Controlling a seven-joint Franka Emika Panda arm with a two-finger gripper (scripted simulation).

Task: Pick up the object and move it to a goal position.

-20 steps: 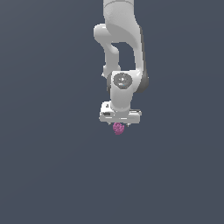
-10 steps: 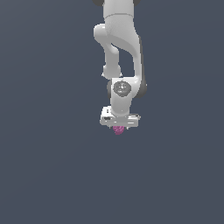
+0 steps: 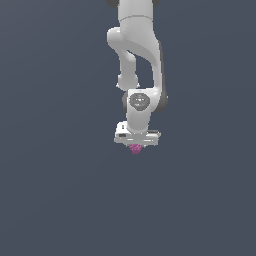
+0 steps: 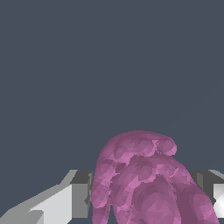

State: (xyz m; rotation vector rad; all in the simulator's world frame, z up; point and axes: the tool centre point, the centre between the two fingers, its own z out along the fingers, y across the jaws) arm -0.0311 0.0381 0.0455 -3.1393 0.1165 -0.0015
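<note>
Wrist view: claw [image 4: 144, 192] clamped on the magenta berry-like object [image 4: 144, 179], one grey pad [image 4: 81, 192] at each flank. Exterior view: same object [image 3: 135, 148] peeking out beneath the downward-pointing claw [image 3: 136, 146], white arm [image 3: 137, 60] rising above, plain dark-grey surroundings.

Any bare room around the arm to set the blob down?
Nothing else shows on any side of the arm in the exterior view; the wrist view shows only plain grey beyond the blob. The only crowded spot is at the end effector, shut on the blob.
</note>
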